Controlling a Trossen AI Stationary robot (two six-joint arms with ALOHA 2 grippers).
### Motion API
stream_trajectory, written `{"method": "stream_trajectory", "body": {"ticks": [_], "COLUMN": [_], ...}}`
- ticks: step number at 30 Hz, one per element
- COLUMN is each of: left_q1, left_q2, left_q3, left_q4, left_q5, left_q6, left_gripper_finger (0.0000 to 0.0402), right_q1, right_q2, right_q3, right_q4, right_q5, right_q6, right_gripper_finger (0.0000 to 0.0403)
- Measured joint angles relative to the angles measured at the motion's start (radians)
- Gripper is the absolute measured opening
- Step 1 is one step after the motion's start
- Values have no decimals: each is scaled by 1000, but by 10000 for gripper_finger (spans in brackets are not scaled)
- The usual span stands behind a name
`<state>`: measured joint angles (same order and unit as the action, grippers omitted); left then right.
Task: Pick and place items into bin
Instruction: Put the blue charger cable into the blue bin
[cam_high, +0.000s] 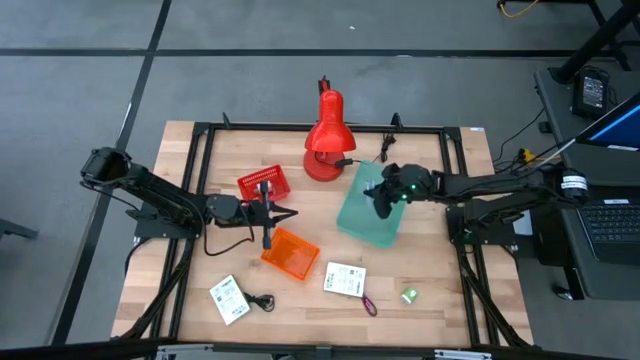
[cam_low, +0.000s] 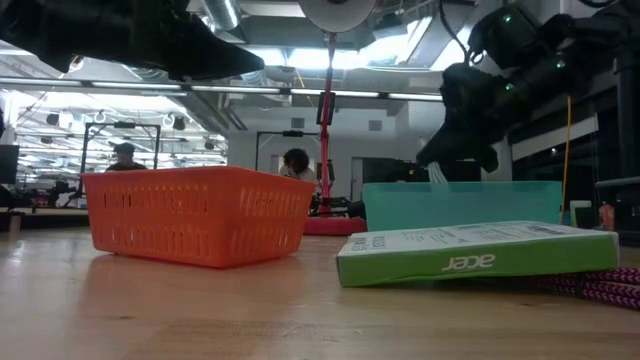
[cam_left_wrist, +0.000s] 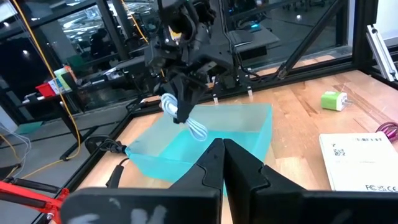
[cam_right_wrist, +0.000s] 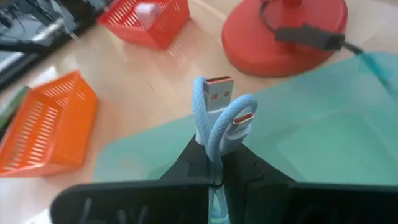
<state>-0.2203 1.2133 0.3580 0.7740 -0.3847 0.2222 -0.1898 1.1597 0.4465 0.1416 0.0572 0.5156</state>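
My right gripper (cam_high: 383, 203) hangs over the teal bin (cam_high: 352, 222), shut on a folded light-blue USB cable (cam_right_wrist: 214, 115). My left gripper (cam_high: 268, 234) is shut on nothing, between the red basket (cam_high: 264, 184) and the orange basket (cam_high: 290, 253). Two white printed cards (cam_high: 228, 298) (cam_high: 345, 279), a black coiled cable (cam_high: 262, 300), a purple strap (cam_high: 368, 305) and a small green piece (cam_high: 409, 296) lie flat near the table's near edge. A pale cube (cam_right_wrist: 147, 11) sits in the red basket. My right gripper pinches the folded light-blue cable between its two fingers, just behind the plugs (cam_right_wrist: 211, 146), coming from above and slanting down. The USB-A plug (cam_right_wrist: 216, 87) and the smaller plug (cam_right_wrist: 242, 118) stick out past the fingertips. The cable's loop (cam_left_wrist: 194, 127) is lifted clear over the bin.
The big red desk lamp (cam_high: 325, 140) stands at the far edge beside the bin, its black cord (cam_right_wrist: 305, 34) lying across its base. A black frame rail (cam_high: 300, 127) surrounds the table. Bare wood (cam_high: 450, 270) lies near the right side.
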Motion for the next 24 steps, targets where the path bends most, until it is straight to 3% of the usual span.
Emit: {"method": "stream_trajectory", "body": {"ticks": [13,24], "left_q1": [0,0], "left_q2": [0,0], "left_q3": [0,0], "left_q4": [0,0], "left_q5": [0,0], "left_q6": [0,0], "left_gripper_finger": [2,1], "right_q1": [0,0], "right_q2": [114,138], "right_q3": [0,0], "right_q4": [-1,-3], "right_q5": [31,42], "right_q6": [2,-58], "right_gripper_finger": [6,19]}}
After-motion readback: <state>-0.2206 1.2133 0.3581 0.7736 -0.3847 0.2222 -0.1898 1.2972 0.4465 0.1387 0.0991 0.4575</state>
